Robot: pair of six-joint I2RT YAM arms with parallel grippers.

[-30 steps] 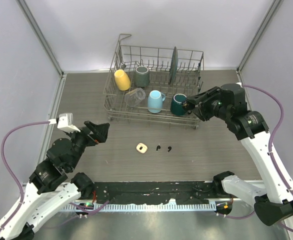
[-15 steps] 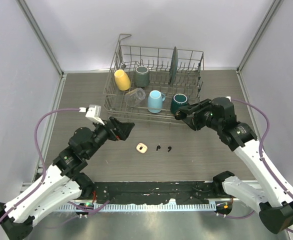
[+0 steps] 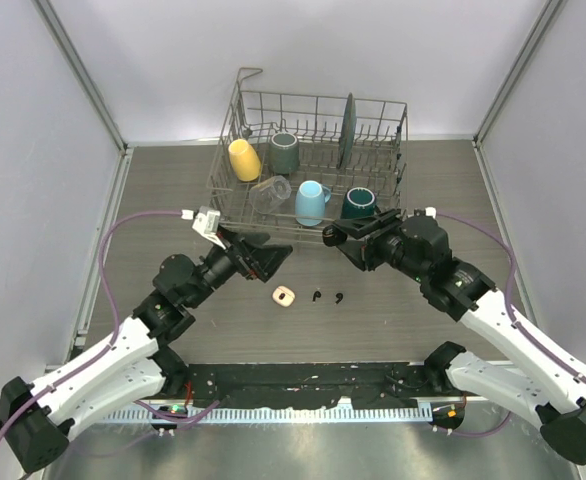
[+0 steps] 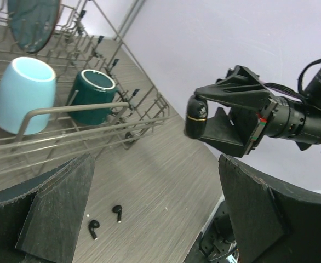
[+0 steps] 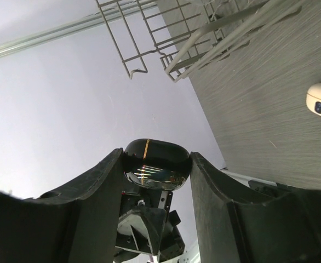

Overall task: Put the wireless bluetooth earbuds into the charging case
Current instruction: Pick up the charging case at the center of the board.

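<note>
Two tiny black stemmed earbuds (image 3: 316,296) (image 3: 339,297) lie side by side on the wooden table in front of the dish rack; the left wrist view shows them (image 4: 93,228) (image 4: 117,211) low between my fingers. A glossy black charging case (image 5: 156,163) with a thin gold line is clamped between my right gripper's (image 3: 335,235) jaws, held in the air above the table and closed (image 4: 195,116). My left gripper (image 3: 273,255) hangs wide open and empty just left of the earbuds, facing the right gripper.
A cream-white rounded case (image 3: 284,295) lies on the table left of the earbuds. Behind stands a wire dish rack (image 3: 235,212) with yellow, grey, light blue and dark green mugs, a glass and a dark plate. Grey walls close in both sides.
Both arms have swung in toward the table's middle. The open left gripper moved right and forward; the right gripper carried the black case leftward, away from the rack's right end.
</note>
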